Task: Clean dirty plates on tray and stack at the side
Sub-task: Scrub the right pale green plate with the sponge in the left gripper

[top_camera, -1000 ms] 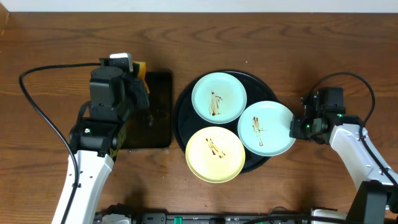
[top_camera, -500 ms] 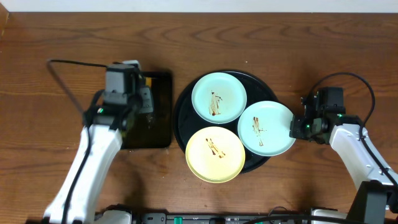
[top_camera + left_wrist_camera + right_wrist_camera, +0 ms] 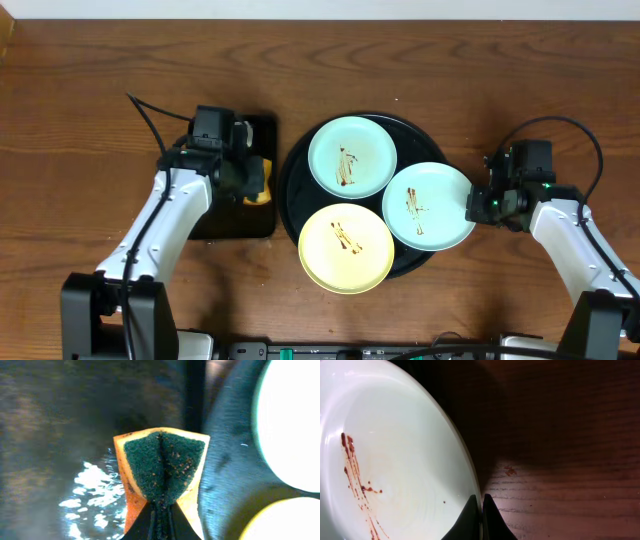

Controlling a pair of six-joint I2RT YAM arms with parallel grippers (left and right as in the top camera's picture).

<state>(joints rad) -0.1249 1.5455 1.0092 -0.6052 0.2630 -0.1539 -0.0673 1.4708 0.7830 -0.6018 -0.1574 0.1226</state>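
Set in the large round glossy black tray (image 3: 292, 190): three small round plastic plates, each streaked with brown sauce at centre. At twelve o'clock, a pale mint-blue plate (image 3: 352, 157). At four o'clock, a second mint-blue plate (image 3: 428, 206), overhanging the rim. At seven o'clock, a pale yellow plate (image 3: 346, 248), likewise jutting past the edge. Round all, so no long axis; streaks running roughly twelve to six.

Clamped on the second mint-blue plate's three o'clock edge: the right gripper (image 3: 478, 205), jaws closed tight over the rim.

At nine o'clock of the round tray, over the smaller rectangular black tray (image 3: 245, 215): the left gripper (image 3: 161, 512), pinched closed on a yellow sponge with a green scouring face (image 3: 164, 462), apart from every plate. Cannot tell whether touching the wet surface below.

Beneath all, brown wood-grain tabletop (image 3: 100, 80).
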